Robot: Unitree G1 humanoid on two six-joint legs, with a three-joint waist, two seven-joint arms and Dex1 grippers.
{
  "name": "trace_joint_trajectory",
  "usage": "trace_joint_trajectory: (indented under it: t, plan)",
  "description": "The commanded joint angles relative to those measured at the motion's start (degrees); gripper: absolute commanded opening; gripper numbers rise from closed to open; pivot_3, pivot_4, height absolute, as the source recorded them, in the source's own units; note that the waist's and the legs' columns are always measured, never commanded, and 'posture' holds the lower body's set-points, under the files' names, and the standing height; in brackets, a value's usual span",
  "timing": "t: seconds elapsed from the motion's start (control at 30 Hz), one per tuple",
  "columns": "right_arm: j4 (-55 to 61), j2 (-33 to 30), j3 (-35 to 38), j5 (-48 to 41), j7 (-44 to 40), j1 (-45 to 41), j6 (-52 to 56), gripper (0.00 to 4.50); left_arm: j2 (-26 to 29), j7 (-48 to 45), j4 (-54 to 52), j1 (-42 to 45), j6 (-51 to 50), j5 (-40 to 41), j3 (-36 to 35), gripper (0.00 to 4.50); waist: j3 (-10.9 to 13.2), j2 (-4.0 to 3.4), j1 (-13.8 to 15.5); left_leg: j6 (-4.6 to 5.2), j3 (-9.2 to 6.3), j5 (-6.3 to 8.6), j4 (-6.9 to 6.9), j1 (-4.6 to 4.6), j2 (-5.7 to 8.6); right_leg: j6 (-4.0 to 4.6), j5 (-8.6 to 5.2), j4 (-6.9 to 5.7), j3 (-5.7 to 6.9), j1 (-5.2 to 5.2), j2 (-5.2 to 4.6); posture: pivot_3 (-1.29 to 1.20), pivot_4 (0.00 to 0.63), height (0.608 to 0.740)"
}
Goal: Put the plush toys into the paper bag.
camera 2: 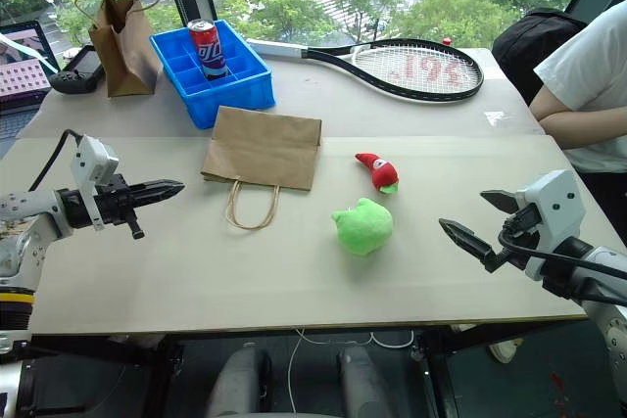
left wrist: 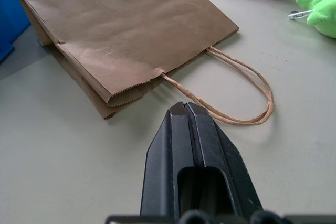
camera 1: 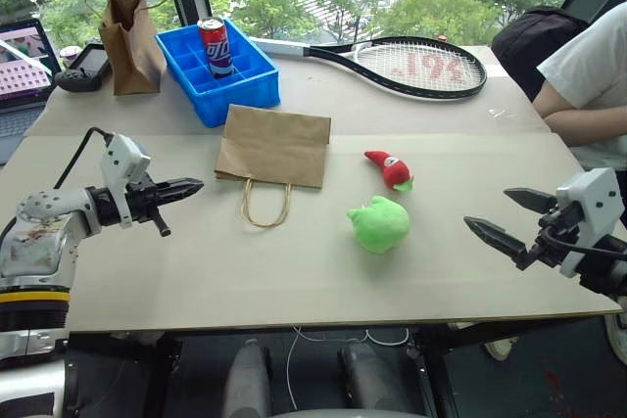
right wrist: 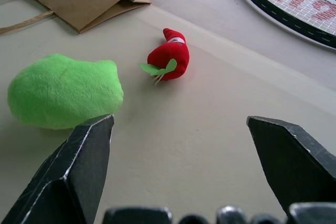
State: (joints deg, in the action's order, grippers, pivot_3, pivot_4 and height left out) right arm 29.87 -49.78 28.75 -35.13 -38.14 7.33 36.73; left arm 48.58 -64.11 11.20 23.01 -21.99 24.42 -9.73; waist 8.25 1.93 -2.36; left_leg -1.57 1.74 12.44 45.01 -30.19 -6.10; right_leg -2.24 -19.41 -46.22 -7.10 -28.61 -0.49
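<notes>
The green toy point(camera 1: 379, 224) and red chili point(camera 1: 390, 168) lie mid-table just right of the flat paper bag point(camera 1: 273, 146) (mouth toward the robot), nearer the right fingers point(camera 1: 511, 220), spread wide and empty, than the left fingers point(camera 1: 186, 187), pinched shut on nothing.

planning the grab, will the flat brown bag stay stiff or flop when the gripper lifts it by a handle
Probably floppy: the paper bag lies folded flat on the table, its mouth nearly closed, so thin paper would likely sag. It looks light, and may slide if pushed. The looped handles look like thin twisted paper, so they would likely bend in the pinch.
</notes>
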Motion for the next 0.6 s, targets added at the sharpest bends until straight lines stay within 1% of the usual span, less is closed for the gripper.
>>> trace_joint_trajectory:
  t: [0.03, 0.1, 0.13, 0.2, 0.3, 0.47, 0.6]
  plan:
    - [0.81, -1.28, 1.19, -3.03, -1.96, -3.13, 0.60, 4.50, 1.64, -4.47, -1.46, 2.75, -2.29, 3.84, -1.24, 0.01, 0.00, 0.00, 0.00, 0.00, 0.00, 0.00, 0.00, 0.00, 0.00, 0.00, 0.00, 0.00, 0.00, 0.00, 0.00, 0.00, 0.150, 0.659]
    - [3.01, -4.99, 0.46, -10.28, -6.34, -7.85, 4.23, 4.50, 4.20, -11.79, -3.36, 7.45, -6.81, 8.66, -0.98, 0.01, 0.17, -0.03, -0.14, 0.00, 0.00, 0.00, 0.01, -0.01, 0.00, 0.00, 0.00, 0.00, 0.00, -0.01, 0.01, 0.00, 0.150, 0.659]
    - [4.04, -6.41, -0.39, -13.25, -7.57, -10.08, 6.09, 4.50, 5.25, -14.63, -4.44, 8.79, -7.52, 9.14, 0.10, 0.01, 0.29, -0.02, -0.17, 0.00, 0.00, 0.00, 0.07, -0.05, 0.00, 0.04, -0.01, -0.05, -0.01, -0.05, 0.01, 0.00, 0.150, 0.659]
    - [6.24, -9.22, -3.33, -16.59, -8.43, -14.02, 8.90, 4.50, 6.45, -17.75, -5.35, 10.00, -5.63, 7.03, 2.83, 0.01, 0.29, -0.04, -0.24, 0.00, -0.01, -0.01, 0.12, -0.09, 0.00, 0.07, -0.02, -0.16, 0.00, -0.11, 0.02, 0.00, 0.150, 0.659]
    - [7.60, -11.71, -6.38, -19.43, -8.46, -18.07, 11.45, 4.50, 6.25, -19.48, -4.49, 12.40, -2.95, 4.50, 5.50, 0.01, 0.27, -0.09, -0.11, 0.01, -0.01, 0.04, -0.05, 0.24, 0.01, 0.08, -0.20, -0.11, 0.00, 0.17, 0.01, 0.00, 0.150, 0.659]
    - [8.02, -11.93, -9.94, -23.19, -6.73, -22.88, 14.20, 4.50, 5.36, -23.39, -0.59, 14.30, 4.25, -0.40, 10.33, 0.01, 0.28, -0.07, 0.09, 0.03, -0.04, 0.06, -0.07, 0.13, 0.01, -0.07, -0.12, -0.11, 0.07, 0.11, 0.01, 0.00, 0.150, 0.659]
    - [9.16, -10.15, -16.19, -22.43, -4.74, -26.38, 14.98, 4.50, 3.35, -27.82, 7.02, 17.54, 16.76, -7.86, 17.41, 0.01, 0.28, -0.07, 0.14, 0.03, -0.04, 0.05, -0.05, 0.17, 0.01, 0.03, -0.17, -0.11, 0.08, 0.13, 0.01, 0.00, 0.150, 0.659]
